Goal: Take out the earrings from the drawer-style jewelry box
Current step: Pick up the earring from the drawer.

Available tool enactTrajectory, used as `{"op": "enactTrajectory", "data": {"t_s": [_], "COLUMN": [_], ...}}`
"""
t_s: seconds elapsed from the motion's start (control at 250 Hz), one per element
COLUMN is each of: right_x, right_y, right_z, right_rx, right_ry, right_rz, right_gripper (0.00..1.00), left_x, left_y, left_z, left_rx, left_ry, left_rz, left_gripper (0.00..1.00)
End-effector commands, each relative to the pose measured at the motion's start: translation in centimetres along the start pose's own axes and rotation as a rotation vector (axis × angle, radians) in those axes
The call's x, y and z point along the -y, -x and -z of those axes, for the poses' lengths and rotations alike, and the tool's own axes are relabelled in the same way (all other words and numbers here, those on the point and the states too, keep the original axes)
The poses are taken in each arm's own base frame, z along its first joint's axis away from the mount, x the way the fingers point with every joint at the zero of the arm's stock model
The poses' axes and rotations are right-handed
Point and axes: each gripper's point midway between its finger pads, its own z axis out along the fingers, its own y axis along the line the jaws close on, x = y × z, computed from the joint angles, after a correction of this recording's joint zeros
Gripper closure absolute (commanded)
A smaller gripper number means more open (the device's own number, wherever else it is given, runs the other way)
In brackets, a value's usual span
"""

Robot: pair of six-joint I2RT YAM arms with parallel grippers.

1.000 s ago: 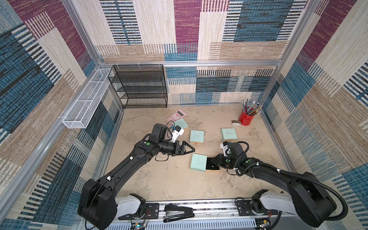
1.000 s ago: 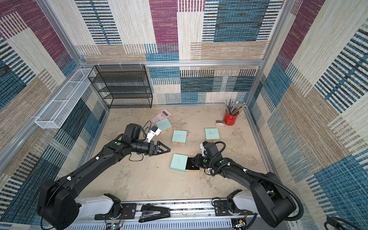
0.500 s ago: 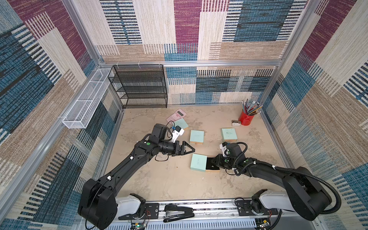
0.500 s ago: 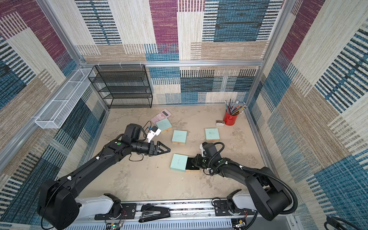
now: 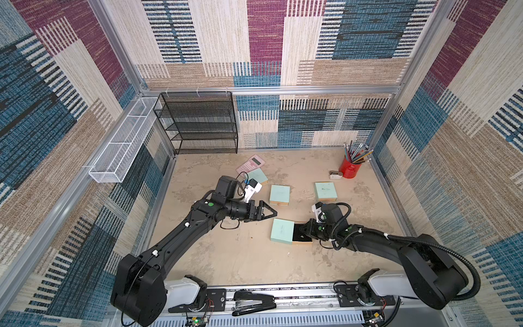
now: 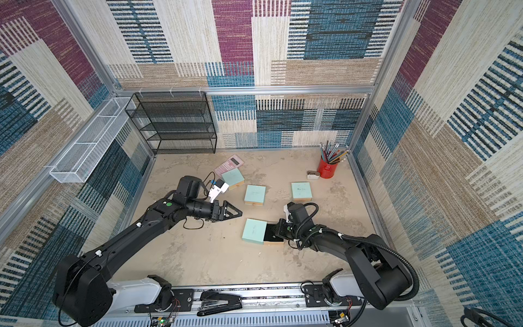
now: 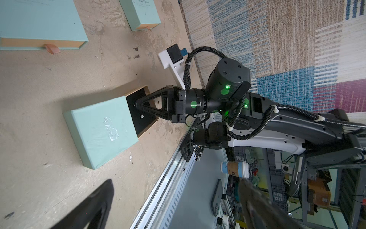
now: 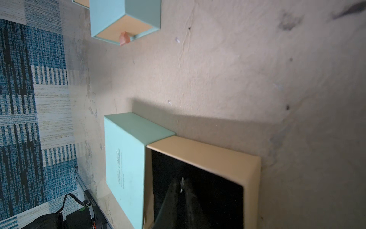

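The jewelry box's mint-green sleeve lies on the floor with its drawer pulled out toward my right arm, showing black lining. My right gripper reaches into the drawer, its fingers shut on a pale earring. A second star-shaped earring lies loose on the lining beside it. My left gripper hovers open and empty, a short way left of and behind the box.
Three closed mint boxes lie behind the open one. A pink calculator, a red pencil cup and a black mesh rack stand at the back. A black stapler rests on the front rail.
My right gripper's fingers have closed together inside the drawer around an earring. The left arm has not moved.
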Motion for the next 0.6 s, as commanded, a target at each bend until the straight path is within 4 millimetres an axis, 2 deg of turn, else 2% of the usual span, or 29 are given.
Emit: {"op": "enactTrajectory", "data": {"t_s": [0.0,0.152,0.412,0.596], "right_x": [-0.3,-0.6,-2.2,-2.9], "right_y": [0.4,0.3,0.6,1.0], "right_z": [-0.1,0.0,0.8,1.1], "right_rx": [0.017,0.016,0.024,0.032], "right_ry": [0.016,0.032,0.089,0.103], "right_rz": [-0.006,-0.010,0.002,0.004], "right_gripper": [0.90,0.94,1.00,1.00], "left_x": [0.3,0.2,0.2,0.2], "left_y": [0.0,0.0,0.1,0.1], "left_z": [0.0,0.0,-0.1,-0.1], "left_rx": [-0.001,-0.002,-0.005,-0.003], "left_ry": [-0.016,-0.017,-0.022,-0.023], "left_rz": [-0.017,-0.015,-0.012,-0.012], "left_gripper": [0.02,0.02,0.02,0.02]}}
